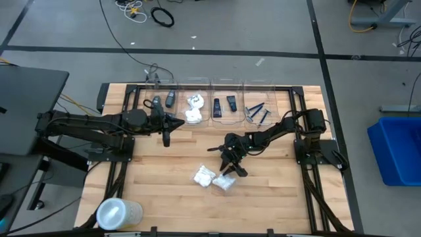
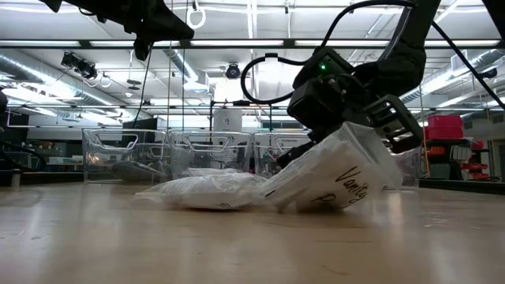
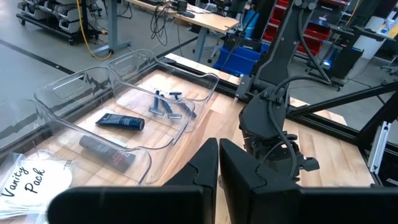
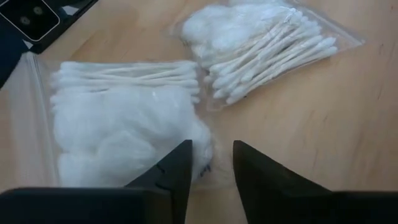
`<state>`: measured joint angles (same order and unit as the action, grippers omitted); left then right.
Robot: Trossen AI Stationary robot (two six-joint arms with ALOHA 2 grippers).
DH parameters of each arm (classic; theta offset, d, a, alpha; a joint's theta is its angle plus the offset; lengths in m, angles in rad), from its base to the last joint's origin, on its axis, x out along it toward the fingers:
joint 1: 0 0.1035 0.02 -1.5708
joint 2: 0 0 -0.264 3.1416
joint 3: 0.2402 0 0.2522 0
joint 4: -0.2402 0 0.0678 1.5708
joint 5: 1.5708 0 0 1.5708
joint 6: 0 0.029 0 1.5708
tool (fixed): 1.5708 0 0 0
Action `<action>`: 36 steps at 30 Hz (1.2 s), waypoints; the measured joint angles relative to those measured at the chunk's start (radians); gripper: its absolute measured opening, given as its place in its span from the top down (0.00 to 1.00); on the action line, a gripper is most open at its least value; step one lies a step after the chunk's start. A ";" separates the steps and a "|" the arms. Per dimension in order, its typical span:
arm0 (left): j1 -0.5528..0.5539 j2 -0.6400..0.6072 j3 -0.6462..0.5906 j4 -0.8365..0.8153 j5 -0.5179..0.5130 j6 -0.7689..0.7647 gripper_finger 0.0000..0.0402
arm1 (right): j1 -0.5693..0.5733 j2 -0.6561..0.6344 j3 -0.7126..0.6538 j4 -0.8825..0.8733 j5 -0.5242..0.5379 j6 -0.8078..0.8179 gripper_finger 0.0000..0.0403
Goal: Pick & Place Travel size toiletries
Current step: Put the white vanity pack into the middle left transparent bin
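Two white crinkly packets of cotton swabs and wadding lie mid-table. My right gripper (image 1: pixel 231 168) is closing on the edge of one packet (image 4: pixel 118 124), which stands tilted in the low view (image 2: pixel 331 177). The other packet (image 4: pixel 261 43) lies flat beside it (image 2: pixel 205 189). Clear bins along the far edge hold dark grey cases (image 1: pixel 163 102), white packets (image 1: pixel 194 109), black tubes (image 1: pixel 223 104) and blue razors (image 1: pixel 256 113). My left gripper (image 1: pixel 165 135) hangs shut and empty, above the table in front of the bins (image 3: pixel 217 168). My right gripper has its two fingers still apart at the nearer packet's edge (image 4: pixel 203 148). The fingers come slanting down from the table's right side. The packet stands tilted, its lower edge (image 2: pixel 308 207) on the table and its upper part raised.
A large translucent round container (image 1: pixel 119 214) stands at the near left corner. The row of clear bins (image 1: pixel 197 85) lines the far edge. Bare wood (image 1: pixel 283 197) lies near and to the right of the packets.
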<state>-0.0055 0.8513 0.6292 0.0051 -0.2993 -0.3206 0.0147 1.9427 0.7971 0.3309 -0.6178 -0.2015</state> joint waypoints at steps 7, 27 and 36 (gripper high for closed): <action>0.000 0.000 0.000 0.000 0.000 0.000 0.94 | 0.001 0.002 -0.002 0.013 -0.009 -0.001 0.78; 0.000 0.000 0.000 0.000 0.000 -0.001 0.94 | 0.002 -0.010 -0.003 0.031 -0.013 0.002 0.95; 0.000 0.000 0.000 0.000 0.000 -0.001 0.94 | 0.002 -0.046 -0.003 0.036 -0.013 0.002 0.99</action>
<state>-0.0058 0.8513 0.6292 0.0052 -0.2989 -0.3215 0.0162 1.8969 0.7944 0.3670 -0.6307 -0.1993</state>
